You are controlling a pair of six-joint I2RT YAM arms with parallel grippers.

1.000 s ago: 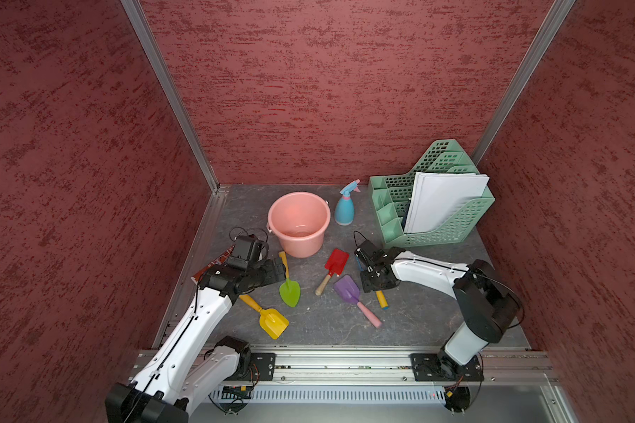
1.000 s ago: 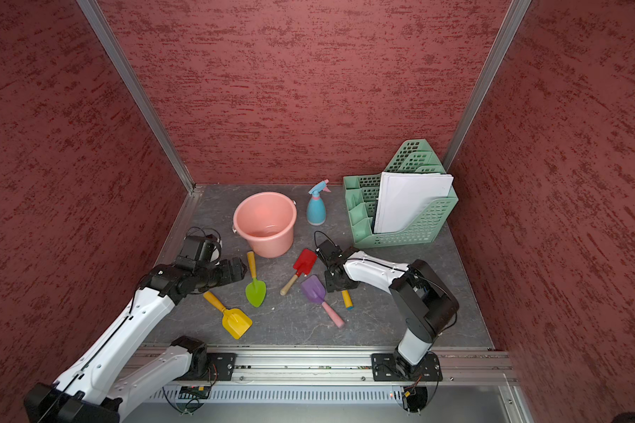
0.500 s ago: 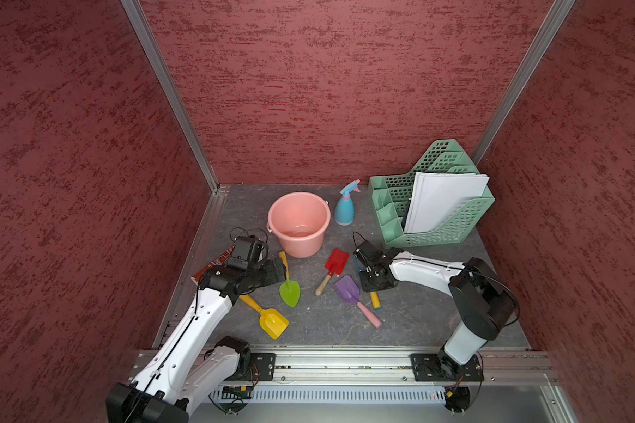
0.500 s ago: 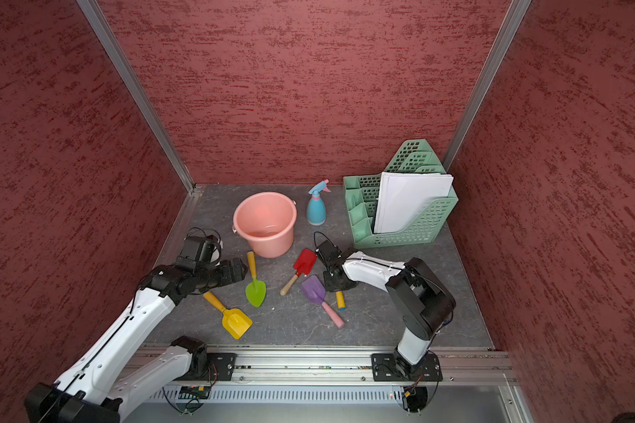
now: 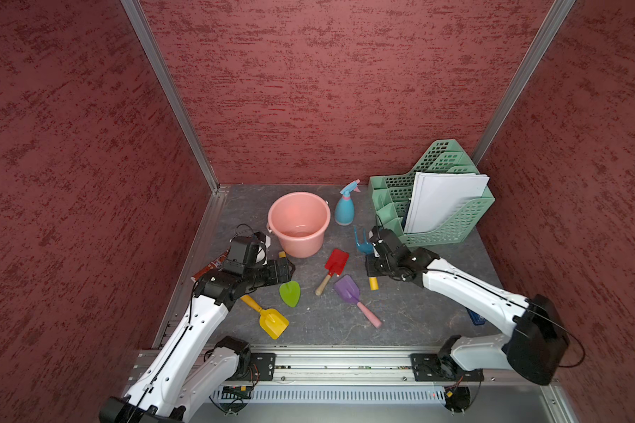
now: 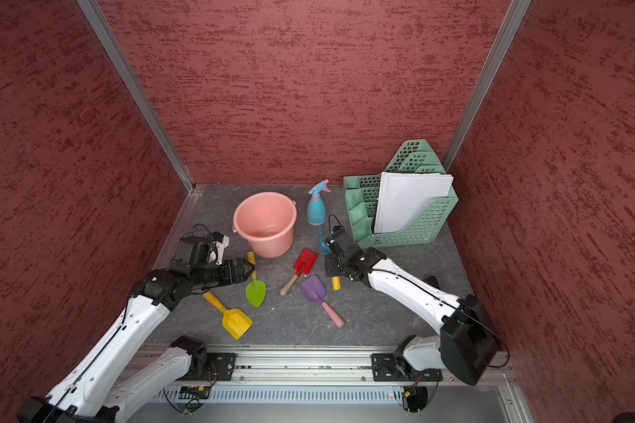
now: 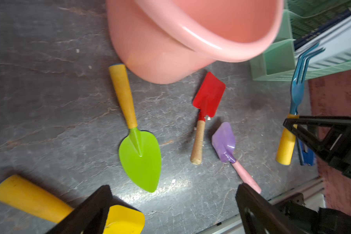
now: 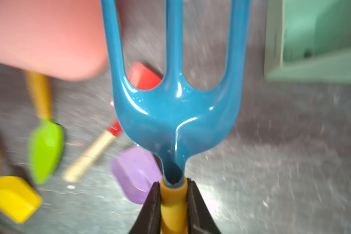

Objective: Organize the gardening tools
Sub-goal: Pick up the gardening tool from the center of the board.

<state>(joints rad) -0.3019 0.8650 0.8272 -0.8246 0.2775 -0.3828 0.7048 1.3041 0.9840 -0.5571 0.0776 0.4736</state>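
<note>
Right hand (image 8: 173,187) clamped on blue fork (image 8: 174,113) handle, left hand (image 7: 173,191) wide open.
On surface (image 5: 411,315): yellow scoop (image 5: 274,323), purple scoop (image 5: 346,289), green trowel (image 5: 289,293), red scoop (image 5: 336,262); fork lifted near green organizer (image 5: 451,227); spray bottle (image 5: 344,210) beside pink bucket (image 5: 299,243).

Green file rack (image 5: 451,229), white papers (image 5: 444,201)

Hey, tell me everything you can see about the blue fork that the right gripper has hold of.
The blue fork has a glossy teal head, perhaps painted metal or plastic: three long tines joining a narrow neck set in a round yellow handle. The right gripper is shut on that handle just below the neck. The tines point toward the back, between the pink bucket and the green organiser. It is lifted off the table.
</note>
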